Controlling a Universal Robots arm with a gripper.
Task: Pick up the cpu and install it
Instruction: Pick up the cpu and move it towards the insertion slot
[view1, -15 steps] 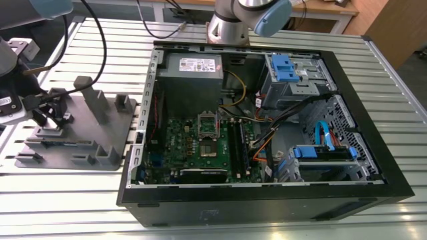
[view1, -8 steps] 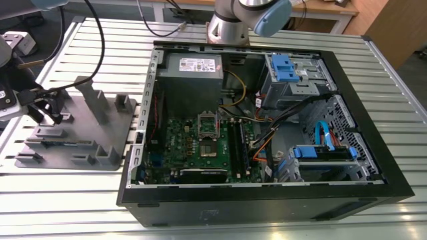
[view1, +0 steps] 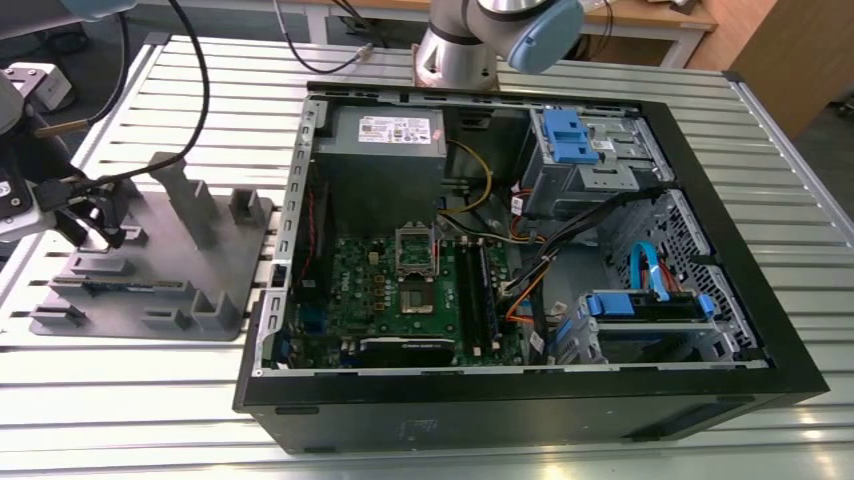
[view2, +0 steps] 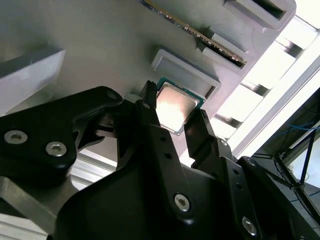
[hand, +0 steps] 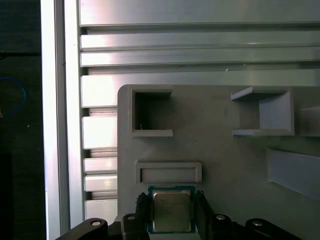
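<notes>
Where the flat floor of the grey tray (hand: 225, 165) meets a shallow raised rectangular frame (hand: 168, 172), the cpu (hand: 171, 214) is being held just beside that frame, between the gripper's two fingers.

- The cpu (view2: 175, 106): a small flat square is being shown in both wrist views. Its pale silvery metal top is smooth and is catching glare, and it is bordered by a thin green rim. Whether it is being lifted clear of the tray floor cannot be told.
- The gripper (hand: 171, 196): two matt black fingers (hand: 201, 207) with small screw heads are being pressed against opposite edges of the cpu, clamped on it. In the second wrist view, the gripper (view2: 174, 102) is being seen from behind its bulky black body. In the exterior view, it (view1: 114, 235) is being positioned over the tray at that view's left.
- The tray (view1: 160, 262): dull grey moulded plastic is being presented with upright posts, box-like pockets and low walls.
- The table (view1: 134, 390): ribbed bright metal slats are being used as the support.
- The computer case (view1: 534, 395): a black open box is being shown close beside the tray, with a green circuit board (view1: 394, 300) and a dark, metal-rimmed socket frame (view1: 416, 258) inside.
</notes>
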